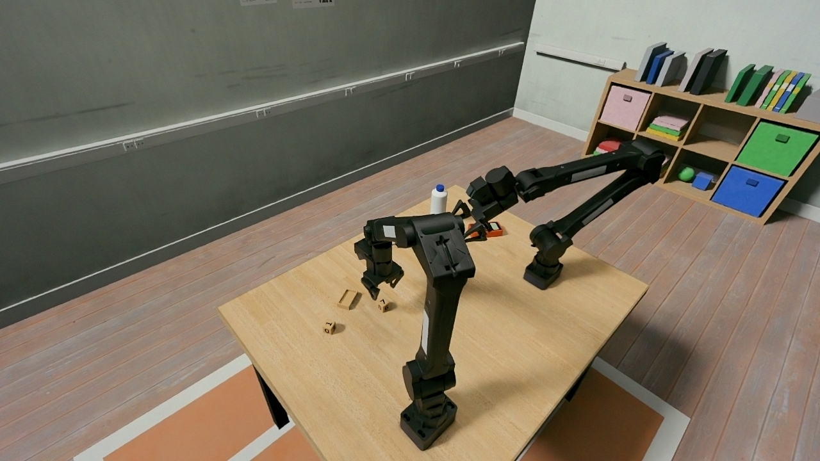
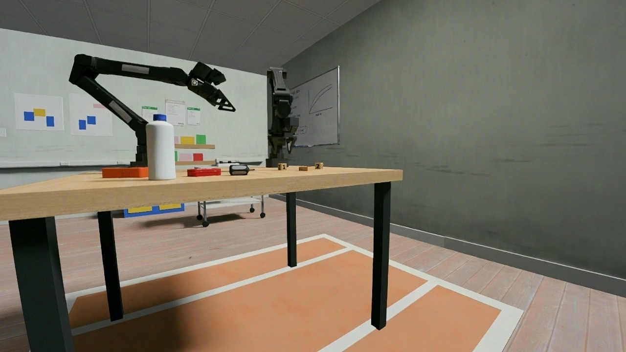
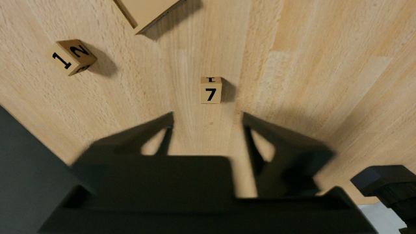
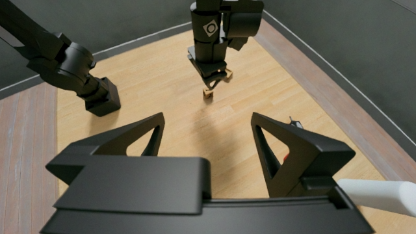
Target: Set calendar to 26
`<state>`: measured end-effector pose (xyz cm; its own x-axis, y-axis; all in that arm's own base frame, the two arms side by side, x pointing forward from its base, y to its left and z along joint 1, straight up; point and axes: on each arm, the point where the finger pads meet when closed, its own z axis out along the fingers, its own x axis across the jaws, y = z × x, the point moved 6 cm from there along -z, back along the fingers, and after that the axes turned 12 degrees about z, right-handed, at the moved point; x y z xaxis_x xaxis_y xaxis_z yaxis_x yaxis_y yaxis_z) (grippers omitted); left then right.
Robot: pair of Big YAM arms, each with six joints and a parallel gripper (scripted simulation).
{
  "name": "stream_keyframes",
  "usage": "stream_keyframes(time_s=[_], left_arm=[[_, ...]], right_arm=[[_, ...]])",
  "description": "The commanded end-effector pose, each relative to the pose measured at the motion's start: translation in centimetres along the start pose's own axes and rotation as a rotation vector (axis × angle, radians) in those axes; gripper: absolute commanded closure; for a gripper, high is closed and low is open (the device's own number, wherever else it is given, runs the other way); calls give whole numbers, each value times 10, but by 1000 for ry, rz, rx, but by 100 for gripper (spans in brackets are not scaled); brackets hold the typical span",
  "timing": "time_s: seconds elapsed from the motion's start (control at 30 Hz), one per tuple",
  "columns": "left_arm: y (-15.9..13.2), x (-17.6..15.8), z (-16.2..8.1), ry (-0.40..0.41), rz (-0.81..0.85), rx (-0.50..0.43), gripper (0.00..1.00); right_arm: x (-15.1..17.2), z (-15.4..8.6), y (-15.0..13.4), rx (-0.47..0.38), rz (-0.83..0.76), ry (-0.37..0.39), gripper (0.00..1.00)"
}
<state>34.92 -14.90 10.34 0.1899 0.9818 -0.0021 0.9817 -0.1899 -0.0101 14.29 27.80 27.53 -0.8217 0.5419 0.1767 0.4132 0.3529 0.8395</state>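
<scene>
One wooden cube [image 1: 383,305] [image 2: 282,166] [image 3: 210,94] [image 4: 208,93] rests on the table with a 7 on top and a 1 on a side face. The other cube [image 1: 328,327] [image 2: 319,165] [image 3: 73,56] stands apart with a 1 on top and a 2 on a side. The shallow wooden tray [image 1: 348,299] [image 2: 303,168] [image 3: 146,10] is empty; its lettered side is barely visible in the left wrist view. My left gripper [image 1: 386,290] [image 3: 208,116] is open, pointing down above the 7 cube and not touching it. My right gripper [image 1: 461,225] [image 4: 207,117] is wide open and empty, high over the table's other end.
A white bottle [image 1: 438,200] [image 2: 161,148] [image 4: 374,195] with a blue cap, an orange box [image 1: 494,230] [image 2: 124,172], a red case [image 2: 204,171] and a dark tool [image 2: 238,169] [image 4: 296,124] lie toward the right arm's side, away from the cubes and tray.
</scene>
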Motion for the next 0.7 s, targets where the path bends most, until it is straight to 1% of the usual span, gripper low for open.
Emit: stream_keyframes(time_s=[0.0,0.07,0.13,0.3,0.37,0.53,0.67], left_arm=[[13,16,1,-1,-63,-17,45],[17,34,4,-1,-114,-18,47],[20,56,8,0,-175,-18,47],[22,125,19,1,-357,-16,47],[22,125,19,1,-357,-16,47],[16,171,27,-1,-477,-14,47],[13,187,30,-1,-519,-13,47]], right_arm=[[5,3,24,-50,2,12,0],[10,13,28,-67,-4,26,0],[14,29,33,-92,-7,38,0],[26,90,42,-172,-15,74,0],[26,90,42,-172,-15,74,0],[34,138,38,-232,-21,103,0],[37,162,31,-261,-23,117,0]])
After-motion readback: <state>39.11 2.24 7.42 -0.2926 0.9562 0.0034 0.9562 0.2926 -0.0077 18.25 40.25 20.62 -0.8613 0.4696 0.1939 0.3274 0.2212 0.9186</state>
